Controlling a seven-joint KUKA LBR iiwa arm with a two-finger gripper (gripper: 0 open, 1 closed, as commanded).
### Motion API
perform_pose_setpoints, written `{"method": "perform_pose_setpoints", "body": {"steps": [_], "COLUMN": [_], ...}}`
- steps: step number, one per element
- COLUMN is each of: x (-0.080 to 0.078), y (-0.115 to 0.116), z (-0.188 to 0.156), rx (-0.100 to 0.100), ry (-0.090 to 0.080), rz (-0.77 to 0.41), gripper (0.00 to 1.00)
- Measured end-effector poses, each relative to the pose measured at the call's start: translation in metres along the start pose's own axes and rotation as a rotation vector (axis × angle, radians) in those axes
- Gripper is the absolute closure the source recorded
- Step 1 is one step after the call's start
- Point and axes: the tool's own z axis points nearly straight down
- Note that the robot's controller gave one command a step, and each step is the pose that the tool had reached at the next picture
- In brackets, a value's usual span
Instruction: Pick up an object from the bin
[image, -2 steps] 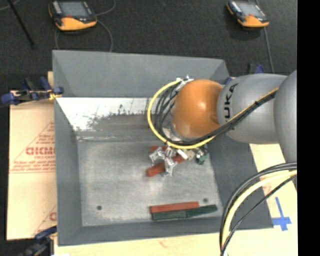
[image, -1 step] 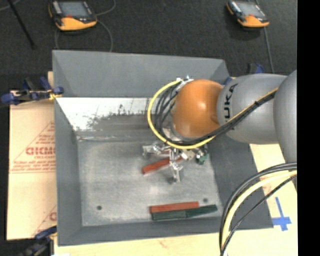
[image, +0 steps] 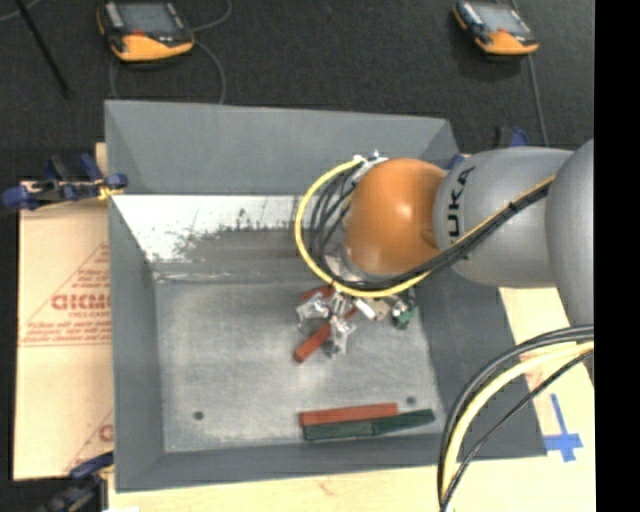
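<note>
Grey metal bin (image: 200, 380) inspected from above; my gripper (image: 330, 325) hangs low over the middle of its floor, beneath the orange dome-shaped wrist cover (image: 395, 215). Item nearest to me: a small red-brown stubby piece (image: 311, 346), lying tilted on the floor at the lower-left of my gripper, touching it or just beside it; I cannot tell which. Whether my jaws stand wide or narrow I likewise cannot tell, as the metal parts there overlap in a clutter, and I record no hold on anything. A small dark green object (image: 403, 317) sits just beside me on the other side. Well apart, along the near wall, a flat red rectangular bar (image: 349, 413) lies against a longer dark green bar (image: 370, 427), the two side by side and touching. Assessment of the red-brown piece: in my judgement light, rigid, probably plastic or painted wood, not fragile, with a surface that could be somewhat smooth. Its short length leaves little to take hold of, so I would close across its narrow width at mid-length, jaws square to its long axis; a grip near either end risks it pivoting or squirting out. Lying flat on hard metal, it may also slide ahead of one jaw before the other meets it, so centring over it matters more than force.
</note>
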Motion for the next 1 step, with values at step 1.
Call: {"method": "perform_pose_setpoints", "body": {"steps": [1], "x": [0.0162], "y": [-0.0428], "z": [-0.148], "rx": [0.009], "ry": [-0.004], "rz": [-0.023], "gripper": [1.0]}}
